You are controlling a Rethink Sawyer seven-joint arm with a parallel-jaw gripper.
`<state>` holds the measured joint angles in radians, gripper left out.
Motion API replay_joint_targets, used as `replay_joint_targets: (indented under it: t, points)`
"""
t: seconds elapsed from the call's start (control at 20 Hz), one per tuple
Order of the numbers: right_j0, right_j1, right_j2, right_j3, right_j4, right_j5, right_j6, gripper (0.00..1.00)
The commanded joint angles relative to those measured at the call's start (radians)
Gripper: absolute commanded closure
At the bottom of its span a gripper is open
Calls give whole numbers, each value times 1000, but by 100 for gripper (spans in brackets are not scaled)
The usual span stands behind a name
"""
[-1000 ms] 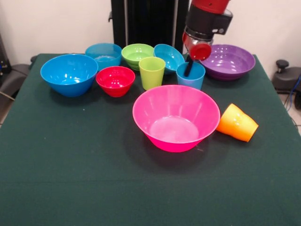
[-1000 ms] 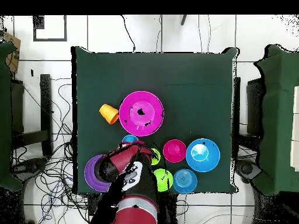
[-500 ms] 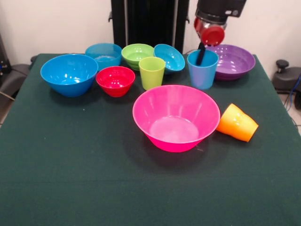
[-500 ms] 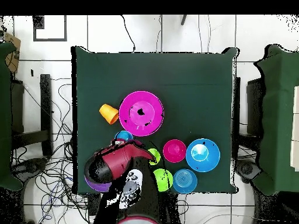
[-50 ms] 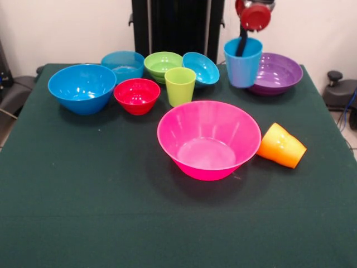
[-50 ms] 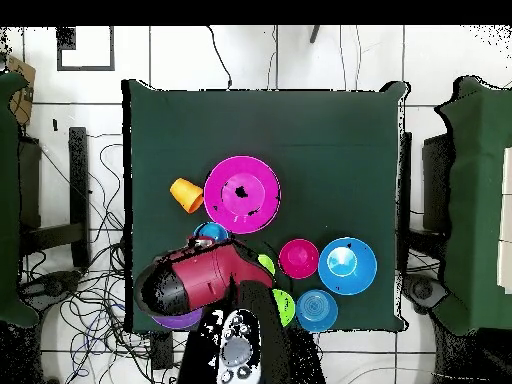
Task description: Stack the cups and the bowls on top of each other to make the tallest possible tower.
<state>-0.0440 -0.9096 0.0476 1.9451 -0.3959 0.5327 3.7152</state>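
Note:
My gripper is shut on the light blue cup, one black finger inside its rim, and holds it upright in the air in front of the wide purple bowl. The huge pink bowl sits empty at mid-table, with the orange cup on its side to its right. The lime green cup stands behind the pink bowl. In the overhead view the red arm hides most of the light blue cup, just below the pink bowl.
Along the back left sit the large blue bowl, small red bowl, ribbed cyan bowl, lime green bowl and a tilted small blue bowl. The dark green cloth covers the table.
The gripper has risen with the light blue cup, lifting it off the table and carrying it toward the purple bowl. Everything else stayed put.

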Motion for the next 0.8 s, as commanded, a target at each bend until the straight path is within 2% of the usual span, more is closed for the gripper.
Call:
replay_joint_targets:
  t: [0.05,0.35,0.6,0.8]
  points:
    - [-62,-110,146,18,44,217,-366,100]
    - [-143,-83,181,-142,20,344,-437,100]
    - [-162,-25,194,-290,8,452,-460,100]
    - [-163,39,192,-391,-17,479,-471,100]
